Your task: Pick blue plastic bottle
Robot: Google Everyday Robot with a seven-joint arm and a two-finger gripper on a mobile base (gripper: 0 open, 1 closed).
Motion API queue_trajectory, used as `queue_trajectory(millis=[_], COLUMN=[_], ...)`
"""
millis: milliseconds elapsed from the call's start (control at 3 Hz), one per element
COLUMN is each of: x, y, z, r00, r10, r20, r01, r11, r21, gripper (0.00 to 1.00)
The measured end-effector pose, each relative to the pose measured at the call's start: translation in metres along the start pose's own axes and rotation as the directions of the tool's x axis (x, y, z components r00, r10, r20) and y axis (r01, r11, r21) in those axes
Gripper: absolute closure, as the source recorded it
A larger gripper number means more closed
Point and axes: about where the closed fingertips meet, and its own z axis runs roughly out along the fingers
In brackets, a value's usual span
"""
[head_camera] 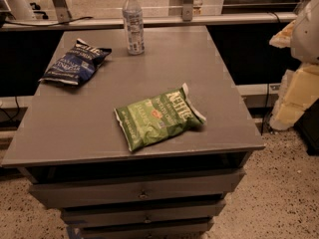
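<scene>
The blue plastic bottle [133,23] stands upright near the far edge of the grey table [75,128]. It is clear, with a white cap and a pale blue-white label. My arm and gripper [297,91] show as white and cream parts at the right edge of the view. They are off the table's right side, far from the bottle and touching nothing on the table.
A dark blue chip bag [75,61] lies at the table's far left. A green chip bag [158,116] lies near the front middle. Drawers [142,193] sit under the tabletop. A rail and counter [199,19] run behind the table. Speckled floor is to the right.
</scene>
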Motion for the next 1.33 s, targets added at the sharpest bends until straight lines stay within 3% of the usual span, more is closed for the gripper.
queue_trajectory(millis=[333,667,1000,1333], x=[0.0,-0.024,-0.078,-0.133], y=[0.0,-0.021,-0.063,-0.105], z=[0.0,0.009,0.031,0.058], r00=[1.0,0.997,0.965,0.904], r10=[0.0,0.004,0.03,0.077], r20=[0.0,0.083,0.26,0.42], r01=[0.0,-0.006,-0.04,-0.101], r11=[1.0,0.9998,0.9985,0.9942], r21=[0.0,0.021,0.036,0.036], gripper=[0.0,0.0,0.0,0.0])
